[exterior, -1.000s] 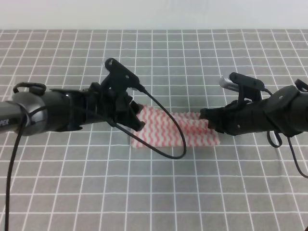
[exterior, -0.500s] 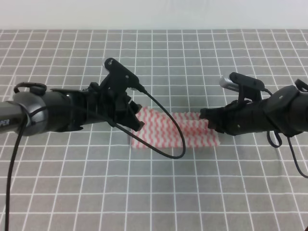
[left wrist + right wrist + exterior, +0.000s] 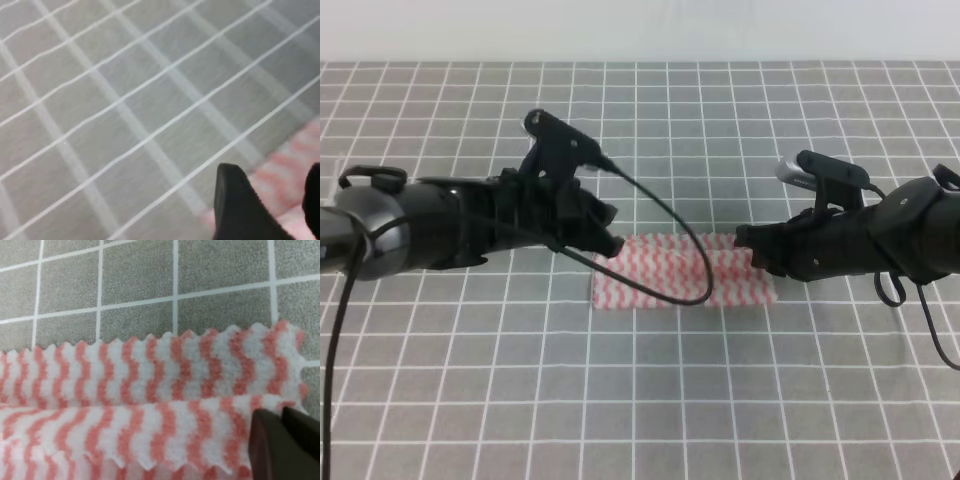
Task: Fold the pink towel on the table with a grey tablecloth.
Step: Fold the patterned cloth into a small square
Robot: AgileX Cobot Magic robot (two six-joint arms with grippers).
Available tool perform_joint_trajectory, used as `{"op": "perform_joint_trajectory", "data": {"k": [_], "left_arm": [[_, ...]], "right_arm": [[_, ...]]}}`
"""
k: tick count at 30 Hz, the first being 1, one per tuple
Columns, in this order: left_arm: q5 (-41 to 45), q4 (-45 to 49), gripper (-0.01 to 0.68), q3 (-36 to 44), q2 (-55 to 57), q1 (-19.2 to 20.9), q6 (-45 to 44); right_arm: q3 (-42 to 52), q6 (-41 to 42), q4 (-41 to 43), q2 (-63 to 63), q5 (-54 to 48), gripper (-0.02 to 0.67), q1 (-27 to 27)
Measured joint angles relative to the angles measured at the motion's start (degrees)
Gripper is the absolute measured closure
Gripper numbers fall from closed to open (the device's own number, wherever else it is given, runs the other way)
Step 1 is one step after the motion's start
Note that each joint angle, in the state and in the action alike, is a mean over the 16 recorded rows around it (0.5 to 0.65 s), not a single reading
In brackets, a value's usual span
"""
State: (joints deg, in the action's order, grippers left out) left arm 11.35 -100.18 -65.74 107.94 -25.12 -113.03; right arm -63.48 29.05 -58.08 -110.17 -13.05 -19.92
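We see the pink towel lying near the middle of the table with a grey tablecloth, already doubled into a long flat band with one layer lapped over the other, as the right wrist view shows. At its right end the right gripper sits low on the cloth; its fingers stand nearly together in the corner of the wrist view, over the upper layer's edge, though we cannot tell whether they actually pinch it. At the left end the left gripper hangs just above the towel's far corner, its two dark fingertips apart with mostly bare grey tablecloth showing behind them and nothing held. Beyond both arms the gridded cloth runs bare to the pale back edge. We judge the next fold should bring one short end over the other: to do it well we would take both layers at the end together, lift only a little, carry the edge straight along the band, and set the pinked edges flush before letting go.
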Motion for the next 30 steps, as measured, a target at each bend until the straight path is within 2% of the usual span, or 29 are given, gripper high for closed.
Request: {"op": "perform_joint_trajectory", "data": {"k": [6, 13, 23, 30], "left_arm": [[6.97, 1.46, 0.427, 0.99, -0.31, 0.0, 3.55], [12.79, 3.77, 0.498, 2.48, 1.65, 0.0, 3.93], [13.04, 4.68, 0.57, 3.2, 5.16, 0.0, 2.18], [12.57, 4.67, 0.573, 3.19, 5.88, 0.0, 1.83]], "right_arm": [[-0.1, 0.0, 0.0, -0.06, -0.09, 0.664, -0.01], [-0.55, 0.0, -0.06, -0.12, -0.36, 0.663, -0.02], [-1.09, 0.0, -0.61, -0.07, -0.63, 0.653, -0.02], [-1.1, 0.0, -1.64, -0.07, -0.05, 0.591, -0.02]]}}
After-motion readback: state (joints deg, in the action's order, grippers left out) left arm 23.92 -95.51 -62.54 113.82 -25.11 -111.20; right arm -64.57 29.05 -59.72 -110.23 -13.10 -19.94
